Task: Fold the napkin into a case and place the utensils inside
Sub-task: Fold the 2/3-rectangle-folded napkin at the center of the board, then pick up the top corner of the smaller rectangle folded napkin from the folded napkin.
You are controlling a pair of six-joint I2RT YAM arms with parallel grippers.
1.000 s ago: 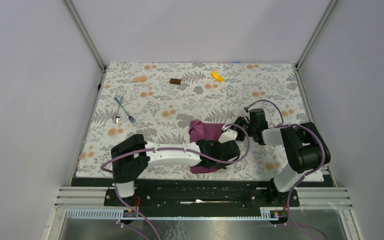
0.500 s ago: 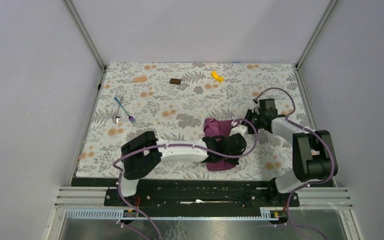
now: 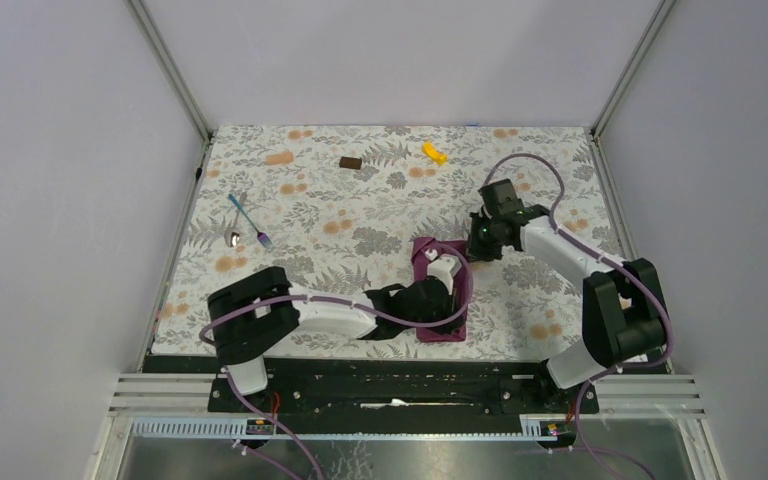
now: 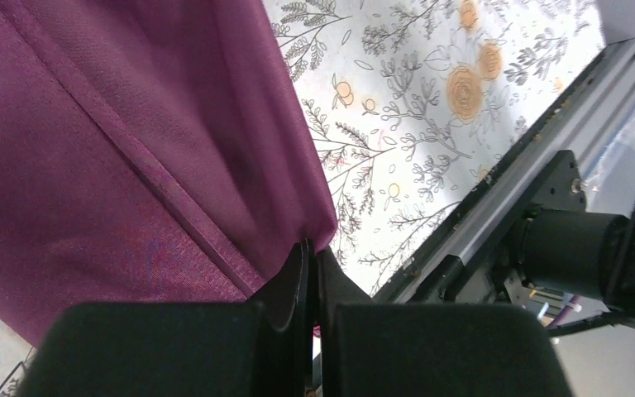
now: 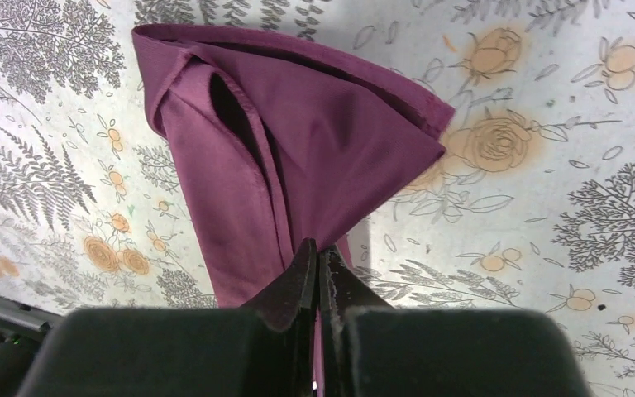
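The plum napkin [image 3: 465, 290] lies bunched and partly folded at the near middle of the floral table cover. My left gripper [image 3: 438, 318] is shut on a near corner of the napkin [image 4: 132, 149], its fingertips [image 4: 312, 248] pinching the hem. My right gripper [image 3: 476, 244] is shut on the far part of the napkin [image 5: 298, 141], which hangs in folds from its fingertips [image 5: 322, 252]. The fork [image 3: 260, 236] and spoon [image 3: 234, 238], with bluish handles, lie together at the far left, apart from both grippers.
A small brown block [image 3: 350, 162] and a small yellow piece [image 3: 434, 152] lie near the back edge. The black and metal rail [image 3: 400, 385] runs along the near edge, also in the left wrist view [image 4: 504, 165]. Grey walls close in the table.
My right gripper has moved slightly right and farther back with the napkin in it. My left gripper has moved slightly right. The napkin has shifted and stretched into a narrower, longer shape.
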